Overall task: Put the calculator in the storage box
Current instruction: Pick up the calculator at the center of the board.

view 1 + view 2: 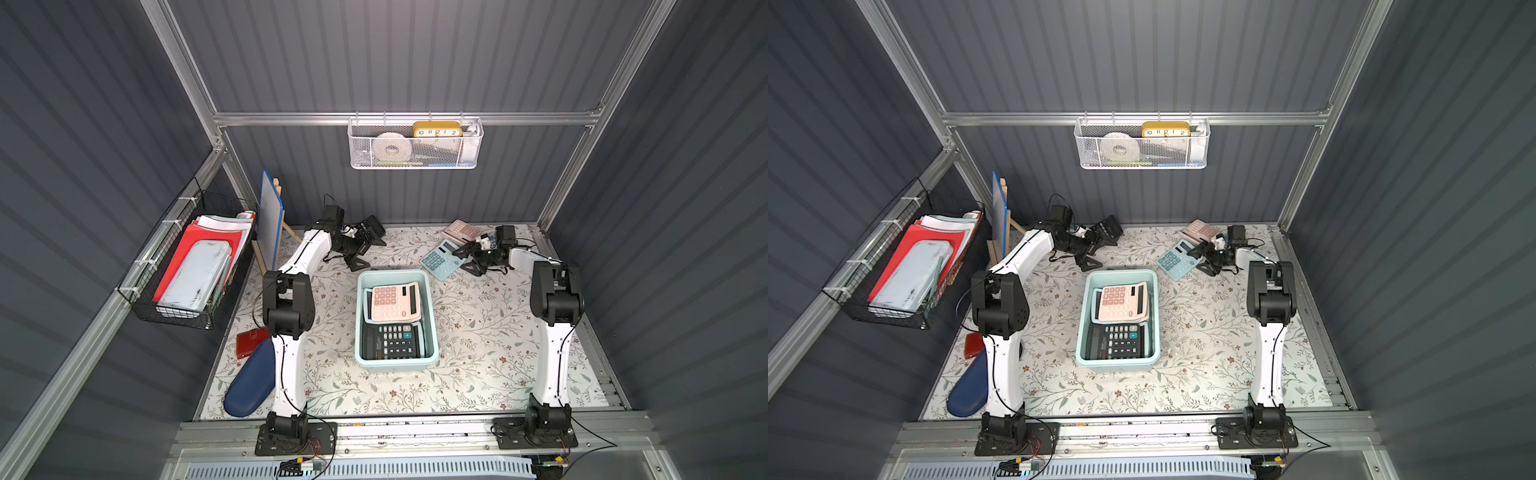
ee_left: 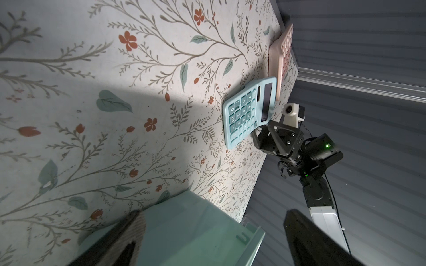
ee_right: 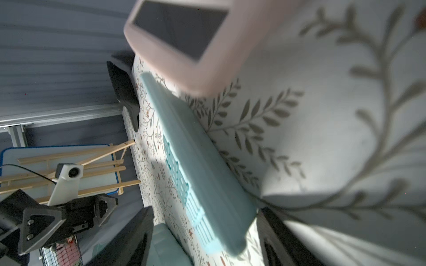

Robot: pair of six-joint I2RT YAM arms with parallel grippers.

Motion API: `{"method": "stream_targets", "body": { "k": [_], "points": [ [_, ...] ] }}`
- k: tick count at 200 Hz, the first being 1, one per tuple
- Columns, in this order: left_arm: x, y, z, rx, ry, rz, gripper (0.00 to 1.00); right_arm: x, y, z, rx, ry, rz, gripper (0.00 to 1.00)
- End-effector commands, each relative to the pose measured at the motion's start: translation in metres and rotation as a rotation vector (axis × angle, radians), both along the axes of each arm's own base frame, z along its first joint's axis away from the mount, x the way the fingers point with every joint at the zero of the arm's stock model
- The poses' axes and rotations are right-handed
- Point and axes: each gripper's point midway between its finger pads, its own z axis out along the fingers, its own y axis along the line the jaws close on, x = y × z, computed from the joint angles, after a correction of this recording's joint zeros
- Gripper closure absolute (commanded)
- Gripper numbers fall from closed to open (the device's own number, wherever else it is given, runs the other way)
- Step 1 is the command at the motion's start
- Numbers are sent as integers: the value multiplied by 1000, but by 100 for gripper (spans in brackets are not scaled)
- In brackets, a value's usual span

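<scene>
Between right pincer (image 3: 205, 209) jaws, wrist-view only: blue calculator (image 3: 196, 161), seemingly ungripped.

My flowered tabletop (image 1: 478, 332) bears the storage box (image 1: 395, 365) mid-table, a blue calculator (image 1: 438, 261) just beside a pink calculator (image 1: 459, 228) far right, and on my left an easel board (image 1: 270, 220), a red wallet (image 1: 249, 340) and a navy case (image 1: 249, 382).

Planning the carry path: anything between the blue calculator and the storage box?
Nothing visible: bare mat between the blue calculator and the storage box. The box holds a pink calculator and a black calculator; it would likely land on them.
</scene>
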Motion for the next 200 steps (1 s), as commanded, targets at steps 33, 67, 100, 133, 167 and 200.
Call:
{"method": "stream_targets", "body": {
  "k": [33, 67, 100, 133, 167, 200],
  "points": [
    [-8, -2, 8, -25, -3, -12, 1, -44, 47, 19, -59, -19, 151, 26],
    [-11, -1, 10, -26, -11, -9, 1, -66, 30, 25, -171, -10, 144, 26],
    [-13, 0, 13, -21, -21, -8, 1, -64, -6, 24, -256, 21, 71, 23],
    [-16, 1, 17, -17, -26, -12, 1, -38, -26, 18, -259, 29, -2, 19],
    [-22, 3, 20, -6, -24, -27, 1, -12, -18, 12, -192, 21, 17, 20],
    [-23, 4, 21, 0, -25, -26, 1, 5, -11, 4, -140, 33, 35, 22]
  ]
}}
